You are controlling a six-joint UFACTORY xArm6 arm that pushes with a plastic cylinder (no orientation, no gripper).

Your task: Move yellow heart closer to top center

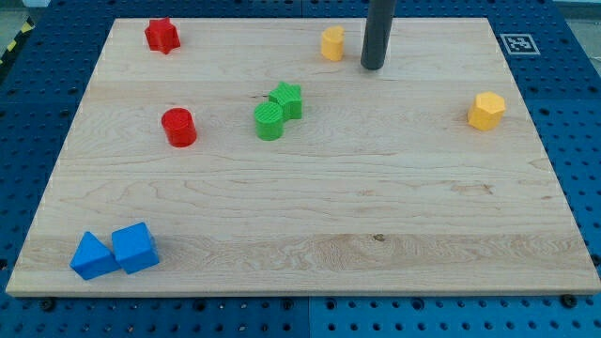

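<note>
**A:** Start with the big things. What's there?

**B:** The wooden board (pixel 310 216) fills the view. Two blue blocks (pixel 115 252) touch each other at its 7 o'clock corner. A green pair (pixel 279 111), also touching, sits just toward 10 o'clock from the middle. A yellow pentagon-like block (pixel 486 111) lies out at 3 o'clock, with a red cylinder (pixel 178 127) at 9 and a red star (pixel 162 36) at the 11 o'clock corner.

**A:** And the yellow heart?

**B:** The yellow heart (pixel 332 43) is the smallest piece, near the 12 o'clock edge and slightly toward 1. Its shape is hard to read at this size.

**A:** Are the jaws open or closed?

**B:** There are none, only the rod. My tip (pixel 373 68) stands just beside the heart, apart from it, at its 4 o'clock.

**A:** So the push?

**B:** I judge it should run toward 10 o'clock. Top centre lies that way, beyond the heart.
</note>
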